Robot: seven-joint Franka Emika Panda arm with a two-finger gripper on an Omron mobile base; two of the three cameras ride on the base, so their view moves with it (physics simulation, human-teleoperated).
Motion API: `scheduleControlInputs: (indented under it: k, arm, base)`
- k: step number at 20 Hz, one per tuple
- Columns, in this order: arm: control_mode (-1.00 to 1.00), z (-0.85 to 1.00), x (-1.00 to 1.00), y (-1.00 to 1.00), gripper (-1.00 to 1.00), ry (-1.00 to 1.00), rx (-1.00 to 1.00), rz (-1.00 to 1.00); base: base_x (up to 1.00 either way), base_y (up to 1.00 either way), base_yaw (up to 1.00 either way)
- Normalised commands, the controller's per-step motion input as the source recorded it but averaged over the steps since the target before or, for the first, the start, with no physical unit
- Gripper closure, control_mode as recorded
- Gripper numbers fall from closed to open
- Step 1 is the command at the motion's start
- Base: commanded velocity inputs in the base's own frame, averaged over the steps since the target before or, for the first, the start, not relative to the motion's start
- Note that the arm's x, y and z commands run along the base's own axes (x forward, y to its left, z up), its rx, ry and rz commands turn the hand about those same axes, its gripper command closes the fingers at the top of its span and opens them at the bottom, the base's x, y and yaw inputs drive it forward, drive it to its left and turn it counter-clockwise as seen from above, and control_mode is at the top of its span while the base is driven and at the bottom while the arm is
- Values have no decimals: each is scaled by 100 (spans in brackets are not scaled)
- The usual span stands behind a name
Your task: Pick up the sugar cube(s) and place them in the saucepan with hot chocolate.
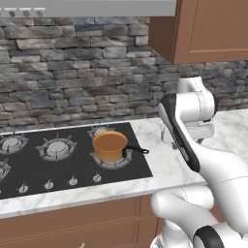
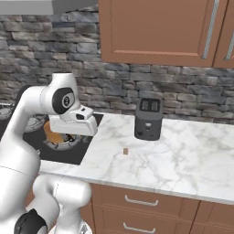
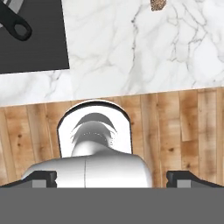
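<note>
Marble counter (image 2: 183, 151) is carrying one sugar cube (image 2: 125, 151), sitting alone near one black toaster (image 2: 148, 119) | one saucepan (image 1: 110, 146) is resting on the stove's right burner | gripper (image 3: 111, 179) is hanging spread wide, grasping nothing

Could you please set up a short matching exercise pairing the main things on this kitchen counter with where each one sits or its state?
Things:
1. sugar cube
2. saucepan
3. toaster
4. gripper

Places or states:
A. on a burner of the black stove
B. fingertips spread wide, holding nothing
C. on bare marble, between the stove and the dark appliance
D. upright on the counter, towards the stone wall

Pairs: 1-C, 2-A, 3-D, 4-B
</note>
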Motion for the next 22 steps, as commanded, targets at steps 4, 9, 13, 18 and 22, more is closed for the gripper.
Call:
scheduleControlInputs:
  k: [4, 9, 13, 18, 22]
  arm:
    - [100, 0, 0, 0, -100, 0, 0, 0]
    - [-100, -12, 22, -15, -100, 0, 0, 0]
    - [-100, -33, 36, -57, -100, 0, 6, 0]
    - [-100, -44, 62, -59, -100, -1, 12, 3]
    - [-100, -53, 59, -64, -100, -11, 3, 15]
  base:
    - [16, -1, 0]
    - [0, 0, 0]
    - [0, 0, 0]
    - [0, 0, 0]
    - [0, 0, 0]
